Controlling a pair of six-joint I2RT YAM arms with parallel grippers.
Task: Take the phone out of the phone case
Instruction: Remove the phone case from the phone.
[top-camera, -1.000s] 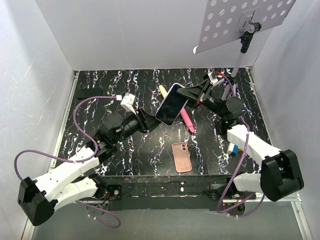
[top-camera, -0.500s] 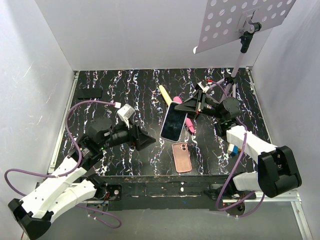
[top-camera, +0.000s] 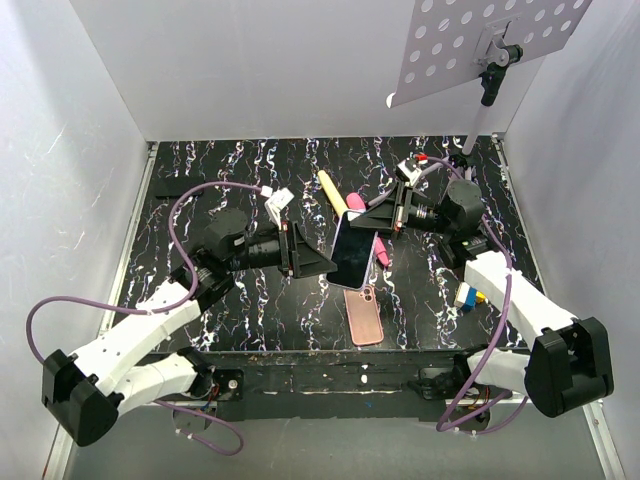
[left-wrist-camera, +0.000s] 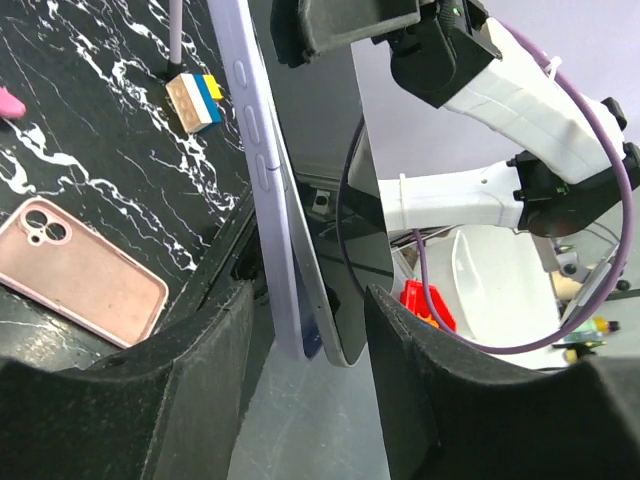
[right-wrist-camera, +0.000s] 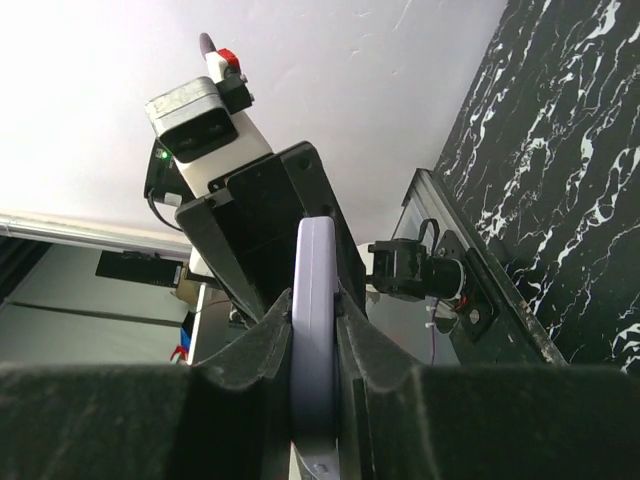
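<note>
The phone (top-camera: 352, 250) hangs above the table with its dark screen up and its lavender edge (right-wrist-camera: 313, 330) clamped between the fingers of my right gripper (top-camera: 364, 217), which holds its far end. My left gripper (top-camera: 322, 262) stands open at the phone's near-left end. In the left wrist view the phone (left-wrist-camera: 262, 170) is edge-on between the two left fingers (left-wrist-camera: 205, 350), with a gap on each side. The empty salmon-pink phone case (top-camera: 364, 318) lies flat on the table below, camera cutout toward the back, also visible as the case (left-wrist-camera: 85, 275).
A yellow marker (top-camera: 325, 185) and a pink marker (top-camera: 381, 251) lie on the black marbled table behind the phone. A small blue-and-yellow block (top-camera: 467, 297) sits by the right arm. A perforated board on a stand (top-camera: 480, 45) rises at the back right.
My left arm drew back to the left, then came in again; its jaws now straddle the phone's end. The right gripper kept its hold and swung the phone lower and nearer.
</note>
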